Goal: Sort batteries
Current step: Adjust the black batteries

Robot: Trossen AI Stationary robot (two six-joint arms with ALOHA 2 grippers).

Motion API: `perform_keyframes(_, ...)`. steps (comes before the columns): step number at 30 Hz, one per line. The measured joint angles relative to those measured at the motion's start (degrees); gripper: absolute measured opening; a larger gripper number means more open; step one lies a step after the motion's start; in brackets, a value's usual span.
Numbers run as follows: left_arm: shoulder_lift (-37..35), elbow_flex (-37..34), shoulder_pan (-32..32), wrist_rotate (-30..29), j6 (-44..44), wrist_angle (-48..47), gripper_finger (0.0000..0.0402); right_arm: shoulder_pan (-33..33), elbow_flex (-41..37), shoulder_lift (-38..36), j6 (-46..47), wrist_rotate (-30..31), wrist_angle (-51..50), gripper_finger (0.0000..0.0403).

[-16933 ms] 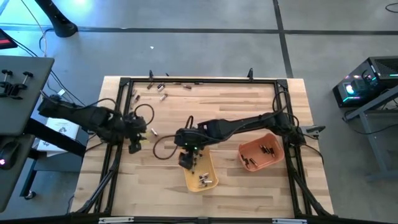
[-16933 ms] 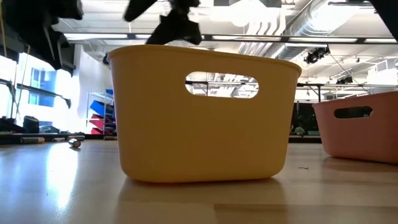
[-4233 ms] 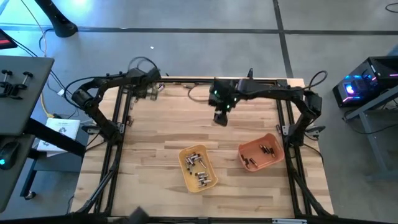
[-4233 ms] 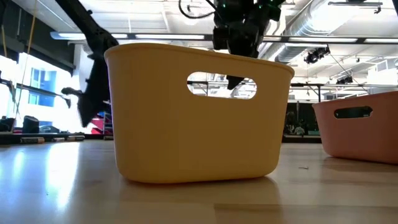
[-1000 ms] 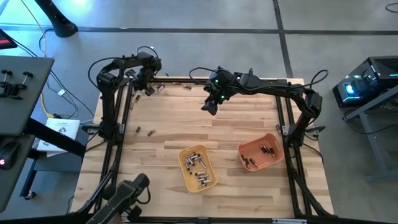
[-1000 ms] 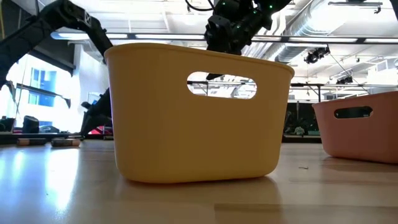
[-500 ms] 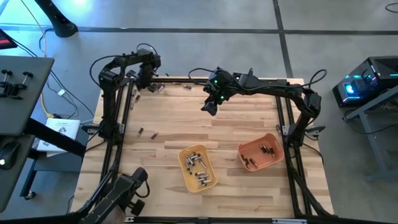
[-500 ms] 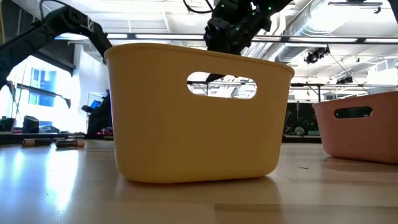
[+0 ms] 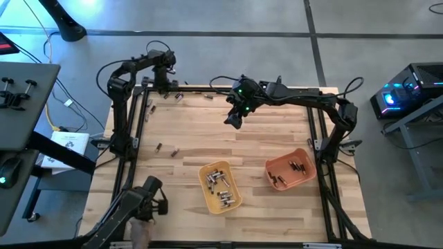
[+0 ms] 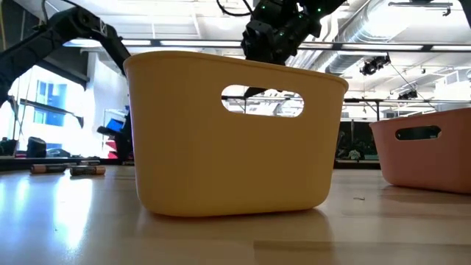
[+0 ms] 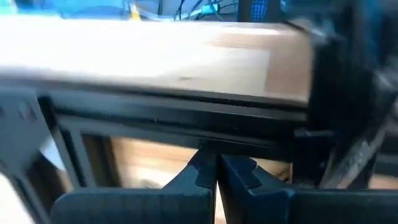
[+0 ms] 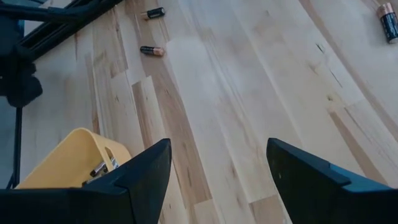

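Overhead and table-level views of a battery-sorting bench. The right gripper (image 9: 233, 120) hangs above the far middle of the wooden table (image 9: 263, 131), its two fingers (image 12: 146, 177) spread wide with nothing between them. Below and ahead of it in its wrist view lie two loose batteries (image 12: 152, 51) on bare wood, one just beyond the other; a third battery (image 12: 388, 21) lies off to the opposite side. The yellow tray (image 9: 221, 187) sits toward the near edge from this gripper, holding a cluster of silvery batteries (image 9: 219, 185); the orange tray (image 9: 291, 169) stands beside it on the right arm's side, with a few dark batteries (image 9: 297, 166) inside. The left gripper (image 9: 162, 84) is low at the far left corner, over the black frame (image 9: 208, 90), its fingers (image 11: 202, 176) pressed together and holding nothing visible. Several more batteries (image 9: 178, 97) lie scattered on the table just beside it along the far edge, and two others (image 9: 166, 150) lie well apart from it, between that corner and the yellow tray. At the near left edge a person's hand (image 9: 140, 234) shows beside a dark device.
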Motion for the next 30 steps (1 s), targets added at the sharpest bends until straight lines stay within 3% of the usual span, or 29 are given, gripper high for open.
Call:
perform_keyframes(3,-1.49,0.24,0.74,3.94,-8.59,0.28,0.0000,0.00,0.00,0.00,-0.13,0.00,-0.17,0.0259)
perform_keyframes(8,-5.19,-1.63,-0.25,3.51,-0.10,0.76,0.0000,0.00,0.00,0.00,-1.14,0.02,0.35,0.0259)
perform_keyframes(14,-6.04,0.78,-3.33,-5.90,5.92,-10.49,0.0000,-0.04,0.00,-0.02,-4.29,0.02,0.98,0.0259)
perform_keyframes(17,-6.05,4.11,-4.59,-15.50,10.12,-12.73,0.0000,-0.04,0.00,-0.02,-5.16,0.02,1.75,0.0259)
perform_keyframes(21,-6.15,8.88,-1.72,-21.60,19.13,-15.28,0.0000,-0.04,0.00,-0.02,-5.16,0.02,1.88,0.0259)
perform_keyframes(30,-5.22,13.56,6.43,-4.18,6.62,-12.58,0.0000,-0.04,0.00,-0.02,-1.18,0.02,2.25,0.0259)
